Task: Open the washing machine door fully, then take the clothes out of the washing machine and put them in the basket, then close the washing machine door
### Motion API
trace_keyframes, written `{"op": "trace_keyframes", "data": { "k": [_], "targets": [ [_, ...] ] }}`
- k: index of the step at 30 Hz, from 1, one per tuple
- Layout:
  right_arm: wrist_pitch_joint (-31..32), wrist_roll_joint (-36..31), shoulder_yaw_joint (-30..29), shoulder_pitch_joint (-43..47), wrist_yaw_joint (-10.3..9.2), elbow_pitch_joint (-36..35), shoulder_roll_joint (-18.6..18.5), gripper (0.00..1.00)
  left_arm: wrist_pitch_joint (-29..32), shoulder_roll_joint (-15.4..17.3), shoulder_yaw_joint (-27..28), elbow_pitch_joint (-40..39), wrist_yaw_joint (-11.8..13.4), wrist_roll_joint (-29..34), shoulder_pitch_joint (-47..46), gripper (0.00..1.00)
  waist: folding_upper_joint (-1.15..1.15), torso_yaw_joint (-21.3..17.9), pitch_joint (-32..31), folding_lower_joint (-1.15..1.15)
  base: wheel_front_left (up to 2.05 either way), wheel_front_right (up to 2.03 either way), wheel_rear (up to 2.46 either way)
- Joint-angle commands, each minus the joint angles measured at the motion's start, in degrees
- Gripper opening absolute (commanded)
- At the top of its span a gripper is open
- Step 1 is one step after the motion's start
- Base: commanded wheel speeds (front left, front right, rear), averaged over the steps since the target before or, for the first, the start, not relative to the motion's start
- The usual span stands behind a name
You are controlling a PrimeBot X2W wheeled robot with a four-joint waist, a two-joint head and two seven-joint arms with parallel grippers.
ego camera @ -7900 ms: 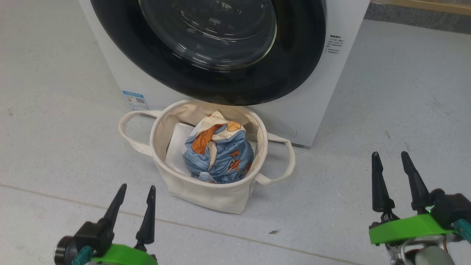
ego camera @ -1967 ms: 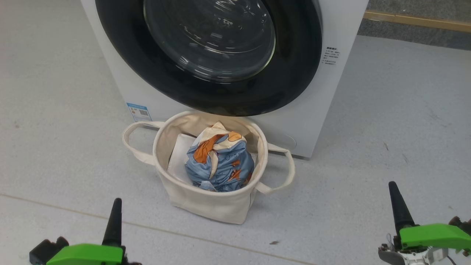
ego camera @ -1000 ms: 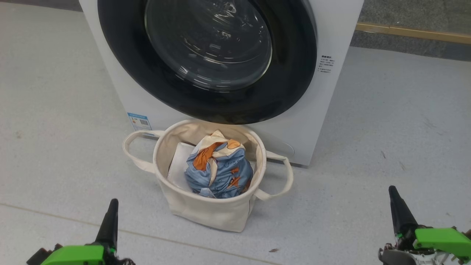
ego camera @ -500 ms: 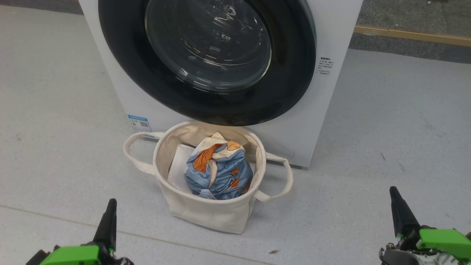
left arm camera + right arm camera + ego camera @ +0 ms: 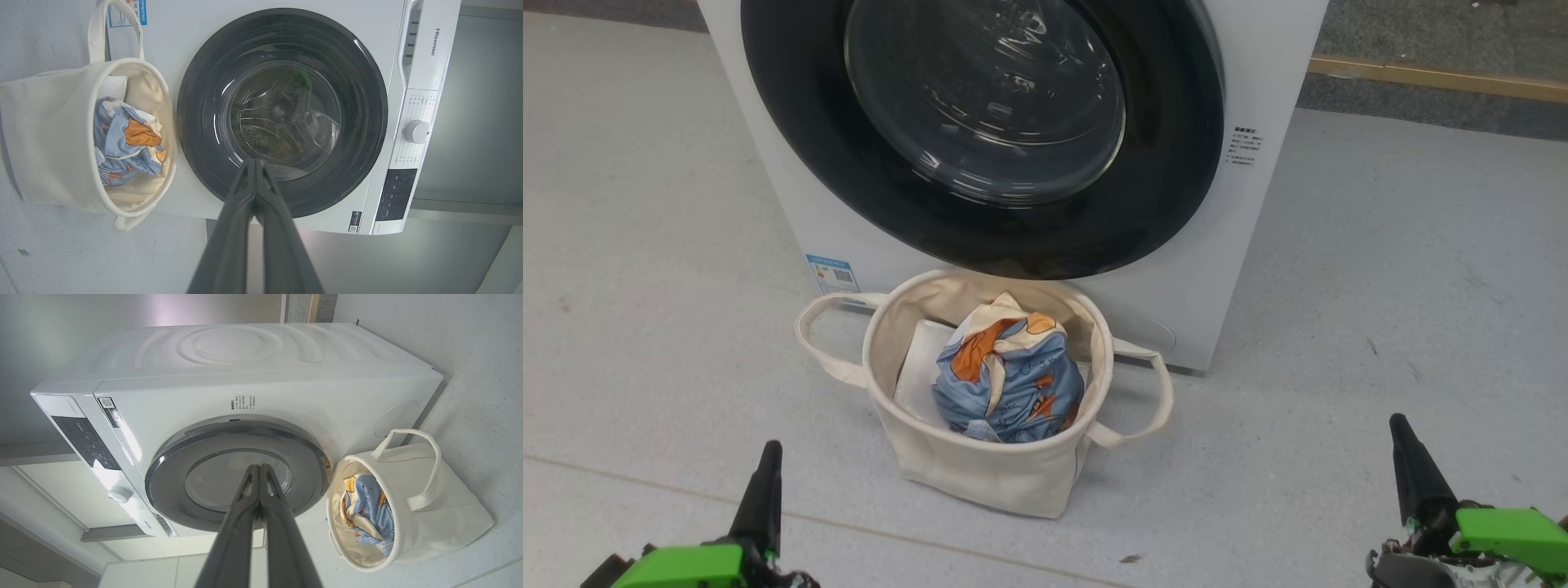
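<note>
In the head view the washing machine door (image 5: 984, 106) sits flush against the white front of the washing machine (image 5: 1233, 269), to all appearance shut. The basket (image 5: 980, 482) stands on the floor (image 5: 1380, 245) just before it, under the door's lower rim. The clothes (image 5: 1009, 376) lie bundled inside the basket, next to a folded white sheet (image 5: 919, 363). The left gripper (image 5: 769, 451) and right gripper (image 5: 1398, 421) hang low on either side, well apart from basket and machine, each showing as a single dark spike. In the left wrist view the two fingers press together to one point, holding nothing, and aim at the door's glass, through which the steel drum looks bare. The bundle is tucked in the basket beside the door. In the right wrist view the fingers are likewise pressed together and empty, with the door seated against the front panel and the basket just beside it. Judging from this, all three steps look done. If the bundle needed moving, it would handle light, soft and limp, best pinched at the raised cream fold on top. The door is rigid with a glossy, likely slippery rim, and I cannot make out a handle recess. The soft-sided basket would sag, so lifting by both loop handles seems wisest.
</note>
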Motion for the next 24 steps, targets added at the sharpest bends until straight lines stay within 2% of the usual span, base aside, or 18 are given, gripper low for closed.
{"op": "trace_keyframes", "data": {
  "k": [1,24],
  "targets": [
    [0.4,-0.3,1.0,-2.7,0.01,-1.8,-0.5,0.0,0.2,0.5,2.2,-2.1,-0.4,0.0,-1.3,0.0,0.0,0.0,0.0,0.0,0.0,0.0,0.0],
    [0.8,-0.6,0.6,-2.8,0.01,-1.7,-0.2,0.0,0.6,0.2,2.6,-2.1,-0.4,0.4,-1.3,0.0,0.0,0.0,0.0,0.0,0.0,0.0,0.0]
  ]
}}
